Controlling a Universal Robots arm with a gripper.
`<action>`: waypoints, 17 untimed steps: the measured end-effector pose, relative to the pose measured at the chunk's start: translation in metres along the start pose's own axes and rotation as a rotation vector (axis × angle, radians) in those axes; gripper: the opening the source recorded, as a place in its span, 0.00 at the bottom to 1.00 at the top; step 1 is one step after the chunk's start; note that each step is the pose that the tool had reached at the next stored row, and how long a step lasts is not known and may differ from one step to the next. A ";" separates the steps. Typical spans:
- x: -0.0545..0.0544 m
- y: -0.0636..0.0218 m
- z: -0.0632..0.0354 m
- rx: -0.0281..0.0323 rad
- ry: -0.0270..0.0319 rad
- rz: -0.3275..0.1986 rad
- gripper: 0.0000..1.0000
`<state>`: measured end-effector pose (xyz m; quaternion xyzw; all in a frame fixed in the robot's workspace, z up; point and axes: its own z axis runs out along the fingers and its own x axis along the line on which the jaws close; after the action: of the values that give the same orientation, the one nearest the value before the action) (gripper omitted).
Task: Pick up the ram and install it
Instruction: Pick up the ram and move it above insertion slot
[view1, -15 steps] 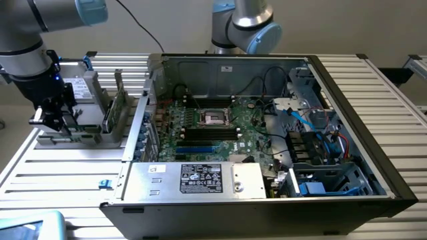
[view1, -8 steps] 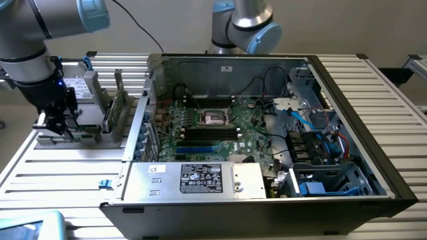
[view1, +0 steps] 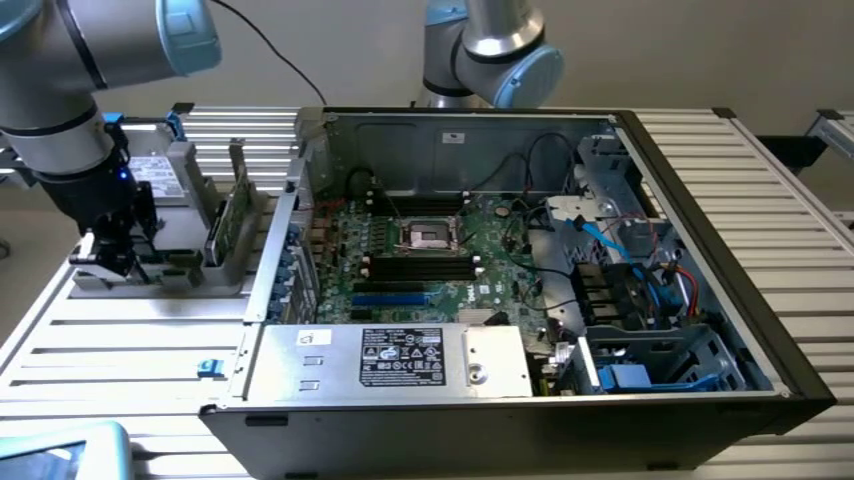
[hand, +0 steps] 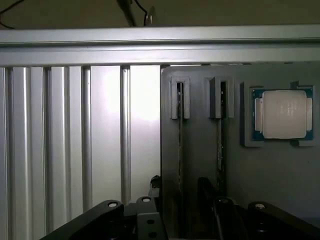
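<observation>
- Open computer case (view1: 694, 190) lying on the slatted metal counter (view1: 120, 350).
- Motherboard (view1: 497, 268) inside it, with a silver power supply (view1: 400, 360) at its 6 o'clock and blue cables (view1: 603, 243) at its 3 o'clock.
- Grey holder (view1: 187, 277) at the case's 9 o'clock.
- Square silver processor (hand: 284, 114) seated in the holder's recess.

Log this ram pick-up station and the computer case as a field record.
gripper: appears open, low over the grey holder, straddling the ram
ram: seen edge-on, standing in a holder slot, not yet lifted
neighbouring slot: a second thin stick
processor chip: lying flat in the holder's recess
computer case: open, on the exterior view's right of the holder
memory slots: black, on the motherboard inside the case
</observation>
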<state>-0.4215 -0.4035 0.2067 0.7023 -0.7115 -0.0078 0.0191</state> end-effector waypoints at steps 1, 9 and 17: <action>0.000 0.0000 0.0000 -0.0001 0.0000 0.000 0.43; 0.000 0.0009 0.0068 0.0075 0.0001 0.000 0.43; -0.001 0.0026 0.0090 0.0079 0.0002 0.000 0.28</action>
<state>-0.4244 -0.4031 0.1978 0.7023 -0.7117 -0.0049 0.0164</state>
